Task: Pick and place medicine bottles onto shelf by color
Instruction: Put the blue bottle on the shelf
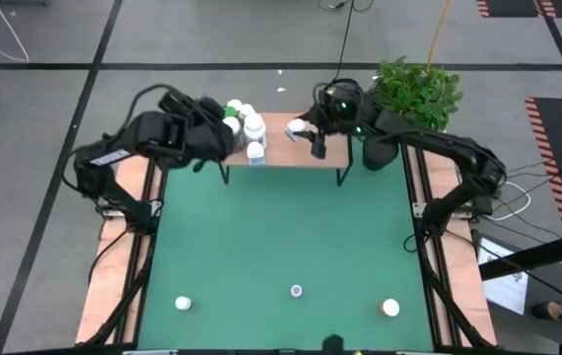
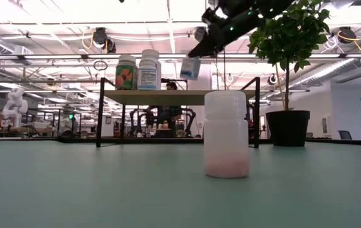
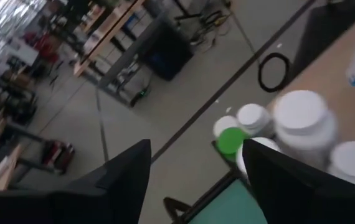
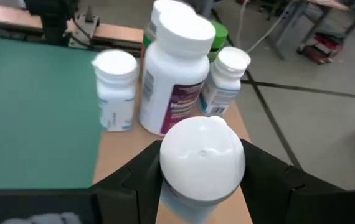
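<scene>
Right now my left gripper is hovering past the left end of the shelf, fingers apart with nothing between them; the cluster of medicine bottles is standing just beside it on the wood, a green cap nearest, a big white cap behind that. My right gripper is holding a white-capped bottle clamped between its fingers, above the middle of the shelf, with the cluster just ahead of it. To set it down well, I judge I should be lowering it straight, keeping it upright and clear of the tall bottle with the purple label ahead, then spreading the fingers only once its base is resting on the wood. Three more bottles are waiting on the green mat, well behind both grippers. The labels are carrying print, purple on the tall one, blue on the small ones, but I am not managing to read a word of it.
</scene>
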`<state>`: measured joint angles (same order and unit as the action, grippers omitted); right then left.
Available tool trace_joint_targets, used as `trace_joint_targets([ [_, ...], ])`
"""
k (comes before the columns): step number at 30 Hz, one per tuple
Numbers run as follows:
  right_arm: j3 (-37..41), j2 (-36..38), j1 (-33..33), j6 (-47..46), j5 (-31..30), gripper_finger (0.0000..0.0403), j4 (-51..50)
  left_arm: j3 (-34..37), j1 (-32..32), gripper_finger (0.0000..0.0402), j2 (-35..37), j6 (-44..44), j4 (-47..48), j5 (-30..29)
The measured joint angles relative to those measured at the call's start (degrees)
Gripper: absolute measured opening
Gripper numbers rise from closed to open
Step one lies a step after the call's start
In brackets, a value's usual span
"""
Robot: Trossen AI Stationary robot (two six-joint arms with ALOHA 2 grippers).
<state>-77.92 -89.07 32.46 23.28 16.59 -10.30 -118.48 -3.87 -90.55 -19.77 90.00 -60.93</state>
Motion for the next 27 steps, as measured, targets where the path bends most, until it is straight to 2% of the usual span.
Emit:
trace_joint_targets([
  [4,-4.92,-5.42,2.91,3.4,5.56,0.0169,-1.67,0.0,-3.02,0.0242,0.51,0.82,-0.01,1.2],
  [15,-14.3,-16.36,6.96,7.88,13.5,0.0169,-2.34,0.0,-6.36,0.0239,0.59,1.66,-0.22,2.5],
  [27,-16.41,-20.18,7.28,9.34,13.98,0.0169,-1.81,0.0,-7.12,0.0237,0.57,1.4,-0.69,2.52],
])
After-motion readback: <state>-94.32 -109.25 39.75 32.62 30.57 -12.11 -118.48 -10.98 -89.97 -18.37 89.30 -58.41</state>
